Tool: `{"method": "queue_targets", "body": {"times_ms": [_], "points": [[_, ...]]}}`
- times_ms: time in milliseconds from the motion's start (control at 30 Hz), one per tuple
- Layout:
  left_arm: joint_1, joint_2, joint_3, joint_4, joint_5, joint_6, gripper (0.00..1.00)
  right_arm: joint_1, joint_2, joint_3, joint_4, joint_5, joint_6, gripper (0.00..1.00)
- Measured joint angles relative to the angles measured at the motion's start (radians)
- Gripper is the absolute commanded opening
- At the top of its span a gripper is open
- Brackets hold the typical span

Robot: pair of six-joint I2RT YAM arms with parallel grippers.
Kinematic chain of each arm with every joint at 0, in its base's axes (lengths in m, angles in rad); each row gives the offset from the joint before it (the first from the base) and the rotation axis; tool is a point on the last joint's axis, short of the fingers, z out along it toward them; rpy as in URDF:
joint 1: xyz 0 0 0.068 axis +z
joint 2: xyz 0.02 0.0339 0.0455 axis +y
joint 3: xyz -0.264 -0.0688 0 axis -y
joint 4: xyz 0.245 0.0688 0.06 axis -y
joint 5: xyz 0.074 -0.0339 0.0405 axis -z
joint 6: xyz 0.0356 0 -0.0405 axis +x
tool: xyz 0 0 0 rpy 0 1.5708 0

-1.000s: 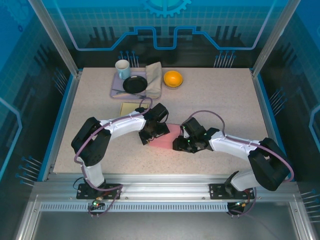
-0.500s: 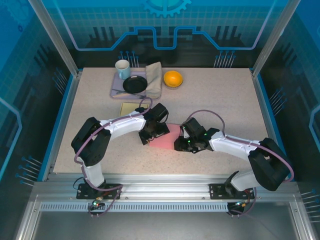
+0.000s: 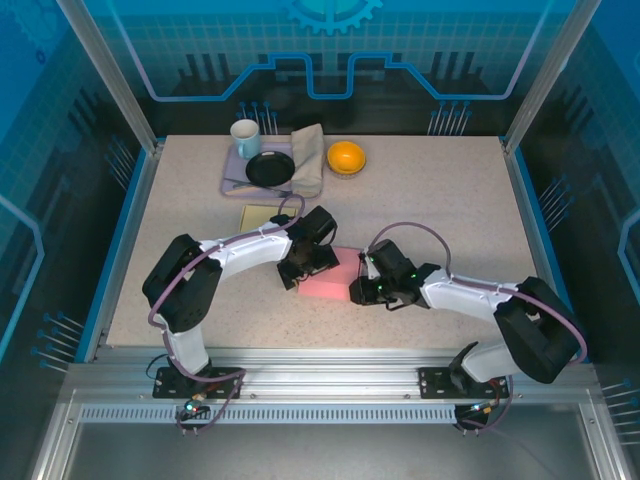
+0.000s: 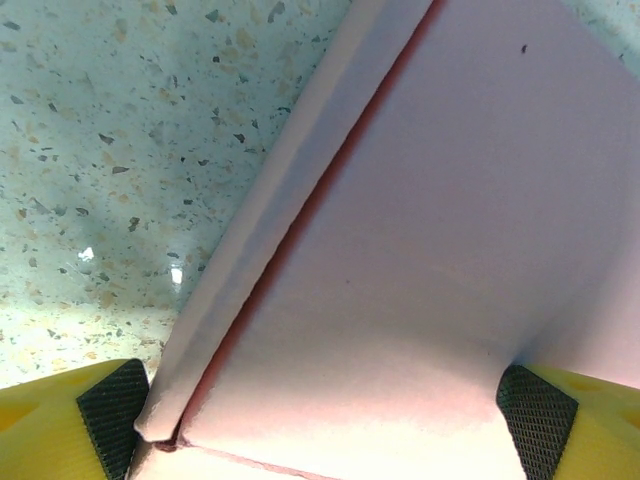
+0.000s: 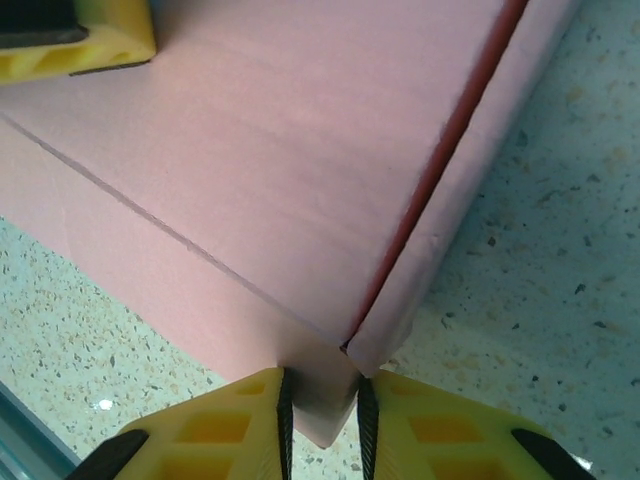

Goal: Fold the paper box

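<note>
**Top external:** the pink paper box [image 3: 328, 276] lies on the worktop [image 3: 430, 200], between the left gripper [image 3: 298, 270] and the right gripper [image 3: 358, 290].
**Left wrist:** jaws spread wide, one pad at each side of the box's flat panel.
**Right wrist:** jaws pinching the box's near corner wall.

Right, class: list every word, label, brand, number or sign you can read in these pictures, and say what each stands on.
No readable text anywhere.
The pink paper box is plain on every face shown.
The mug, black plate and orange bowl show no lettering I can make out.
The blue back wall bears only a gear shape and line patterns, no writing.
</note>
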Motion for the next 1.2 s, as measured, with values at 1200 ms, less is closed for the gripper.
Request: {"method": "queue_targets", "body": {"times_ms": [1200], "points": [[0.006,0.016,0.000,0.039,0.021,-0.028,0.95,0.000,-0.080,-0.179,0.263,0.261,-0.177,0.28]]}}
